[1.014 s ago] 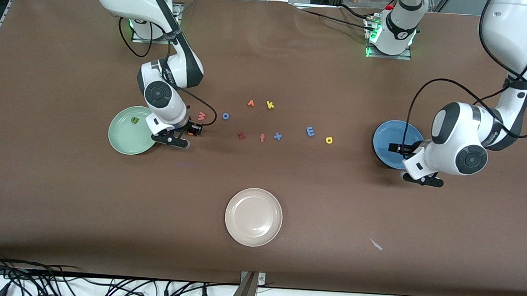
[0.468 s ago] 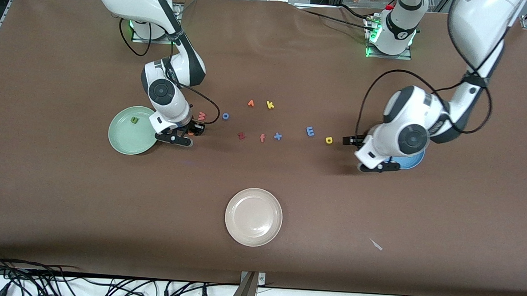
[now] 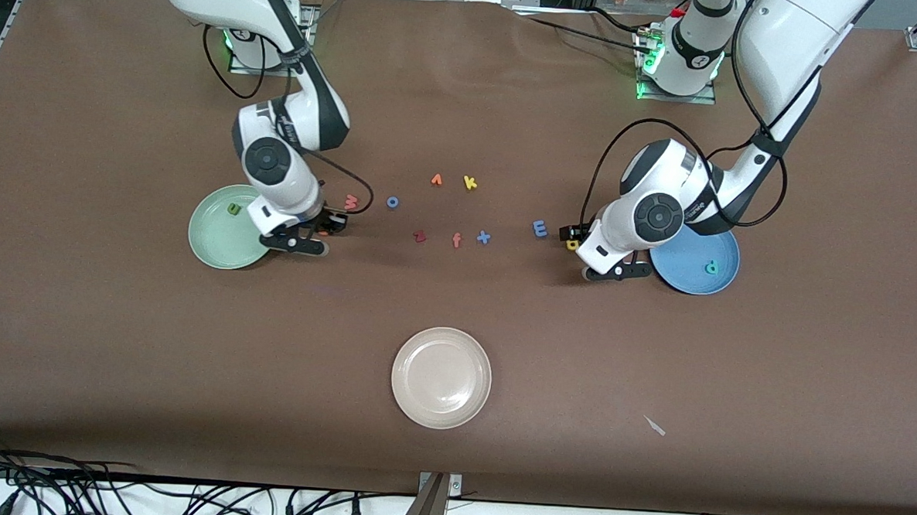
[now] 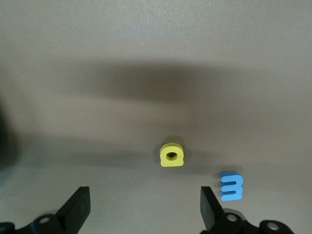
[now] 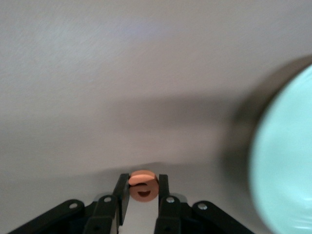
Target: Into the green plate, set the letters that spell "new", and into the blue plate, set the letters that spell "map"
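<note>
My right gripper (image 5: pixel 142 189) is shut on the orange "e" (image 5: pixel 143 185), low over the table beside the green plate (image 3: pixel 215 243). The green "n" (image 3: pixel 233 209) lies in that plate. The red-pink "w" (image 3: pixel 351 202) rests on the table close by, a little farther from the front camera. My left gripper (image 4: pixel 144 201) hangs open just over the yellow "a" (image 4: pixel 172 155), with the blue "m" (image 4: pixel 231 185) beside it. The teal "p" (image 3: pixel 710 267) lies in the blue plate (image 3: pixel 689 281).
Loose letters lie mid-table: a blue "o" (image 3: pixel 392 201), an orange piece (image 3: pixel 436 180), a yellow "k" (image 3: pixel 470 183), a dark red "z" (image 3: pixel 419 236), an orange "f" (image 3: pixel 456 240) and a blue "x" (image 3: pixel 483 237). A cream plate (image 3: pixel 442 377) sits nearer the front camera.
My right gripper has shut on the orange "e". The left arm has swung from over the blue plate to the yellow "a", uncovering the teal "p" in the plate.
</note>
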### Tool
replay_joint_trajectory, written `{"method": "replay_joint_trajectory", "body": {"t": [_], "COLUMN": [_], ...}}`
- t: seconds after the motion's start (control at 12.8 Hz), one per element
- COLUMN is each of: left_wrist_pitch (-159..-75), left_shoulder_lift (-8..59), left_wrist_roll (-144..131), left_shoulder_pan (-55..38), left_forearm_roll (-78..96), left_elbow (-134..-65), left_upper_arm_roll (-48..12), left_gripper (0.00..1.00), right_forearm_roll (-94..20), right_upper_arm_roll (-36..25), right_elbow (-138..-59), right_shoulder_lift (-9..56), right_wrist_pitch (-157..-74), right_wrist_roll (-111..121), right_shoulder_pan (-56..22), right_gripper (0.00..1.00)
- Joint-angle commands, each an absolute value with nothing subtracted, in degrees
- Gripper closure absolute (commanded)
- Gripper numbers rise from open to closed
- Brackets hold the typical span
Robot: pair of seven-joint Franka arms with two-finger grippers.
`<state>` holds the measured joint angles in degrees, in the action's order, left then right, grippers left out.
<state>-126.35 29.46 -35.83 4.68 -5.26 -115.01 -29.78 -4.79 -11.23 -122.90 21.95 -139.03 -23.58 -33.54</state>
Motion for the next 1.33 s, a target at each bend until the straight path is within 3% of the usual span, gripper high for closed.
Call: {"method": "replay_joint_trajectory", "body": {"t": [0.0, 0.16, 0.39, 0.47, 0.55, 0.86, 1.25], "left_wrist_pitch": [-129.80, -130.69, -131.39, -131.57, -131.92, -132.28, -132.80], "left_shoulder_lift": [29.00, 29.35, 30.14, 30.49, 30.76, 31.38, 32.16], "left_wrist_roll": [-37.52, -37.88, -37.97, -37.97, -37.97, -37.97, -37.97], "left_shoulder_pan": [3.96, 3.78, 3.60, 3.60, 3.60, 3.60, 3.52], "left_forearm_roll": [-5.18, -5.19, -5.19, -5.27, -5.27, -5.36, -5.36], "left_elbow": [-117.24, -117.77, -117.77, -117.77, -117.69, -117.60, -117.33], "left_upper_arm_roll": [-29.53, -29.53, -29.36, -29.36, -29.36, -29.36, -29.36], "left_gripper": [0.01, 0.03, 0.04, 0.04, 0.04, 0.04, 0.04], "right_forearm_roll": [-5.71, -5.71, -5.71, -5.80, -5.80, -6.15, -6.33], "right_upper_arm_roll": [-17.72, -22.65, -23.64, -23.64, -23.64, -22.85, -13.64], "right_elbow": [-123.49, -123.84, -125.24, -125.85, -125.95, -124.02, -124.54], "right_shoulder_lift": [17.32, 17.14, 18.63, 19.24, 19.51, 18.28, 16.61], "right_wrist_pitch": [-131.42, -128.77, -131.64, -133.14, -133.50, -128.95, -129.28], "right_wrist_roll": [-11.65, -4.25, -1.67, -1.67, -1.76, -6.57, -27.73], "right_shoulder_pan": [-33.05, -32.96, -31.82, -31.73, -31.64, -32.43, -32.43], "right_gripper": [0.76, 0.76, 0.71, 0.50, 0.01, 0.00, 0.00]}}
